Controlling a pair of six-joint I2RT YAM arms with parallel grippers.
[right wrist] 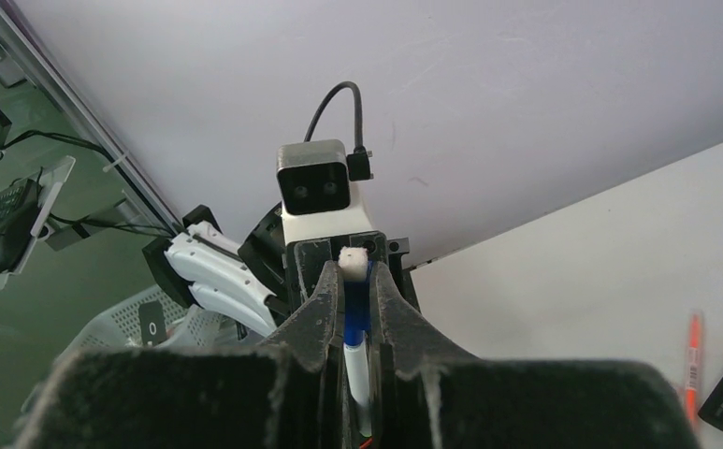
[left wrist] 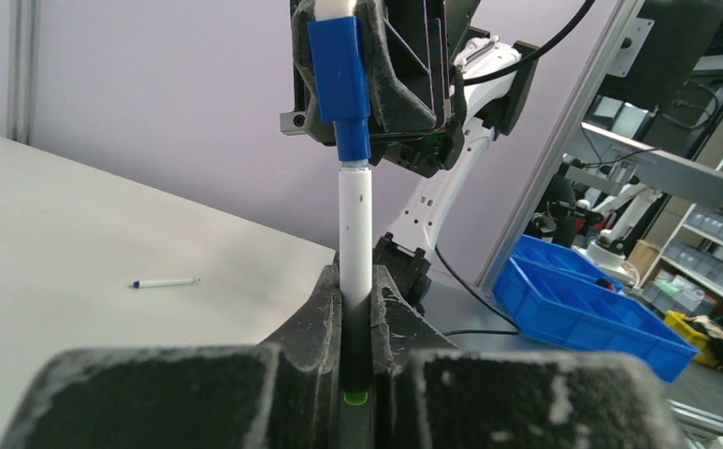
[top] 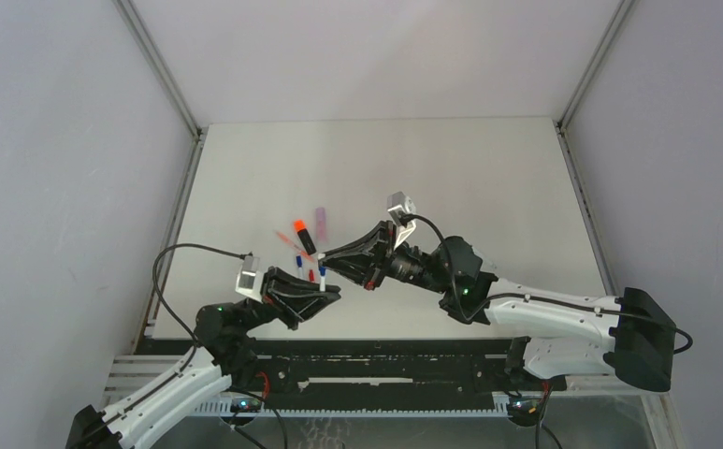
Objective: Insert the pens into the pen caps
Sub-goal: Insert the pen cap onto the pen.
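Highlighters (top: 304,236): two. Thin red pen (top: 289,240): one. Blue-ended white pens (top: 298,265): two.

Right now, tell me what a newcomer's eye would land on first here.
The two grippers meet nose to nose over the near middle of the table. The left gripper clamps a white pen upright, and the right gripper pinches a blue cap at its top end. Just beyond them lies a black highlighter with a bright orange tip.
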